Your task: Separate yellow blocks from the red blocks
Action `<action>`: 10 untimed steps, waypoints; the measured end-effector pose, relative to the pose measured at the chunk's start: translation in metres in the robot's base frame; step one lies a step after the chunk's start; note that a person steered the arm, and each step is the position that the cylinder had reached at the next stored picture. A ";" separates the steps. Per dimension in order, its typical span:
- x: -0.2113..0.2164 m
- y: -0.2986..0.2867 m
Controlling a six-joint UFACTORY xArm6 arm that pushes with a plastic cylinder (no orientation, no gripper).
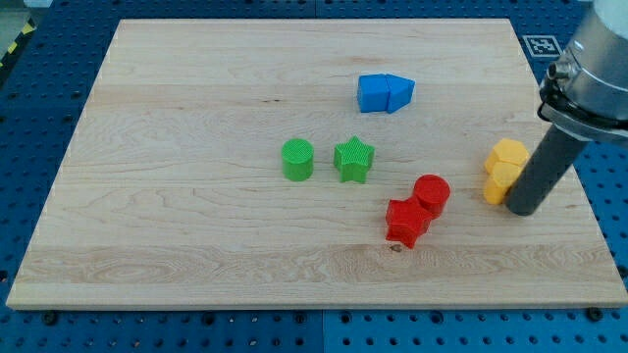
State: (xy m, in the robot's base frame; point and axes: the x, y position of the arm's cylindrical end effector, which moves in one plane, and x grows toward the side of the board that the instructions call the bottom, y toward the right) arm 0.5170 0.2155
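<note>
Two yellow blocks [504, 169] sit touching each other near the board's right edge, one above the other in the view. My tip [519, 210] rests on the board right beside them, at their lower right. A red cylinder [432, 192] and a red star [406, 222] touch each other left of the yellow pair, with a gap of bare wood between the red and yellow groups.
A green cylinder [297, 159] and a green star [354, 160] stand side by side near the board's middle. Two blue blocks [385, 93] lie together toward the view's top. The wooden board [177, 226] lies on a blue perforated table.
</note>
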 end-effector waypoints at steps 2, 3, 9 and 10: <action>-0.020 0.000; -0.009 0.000; -0.036 -0.032; -0.051 -0.018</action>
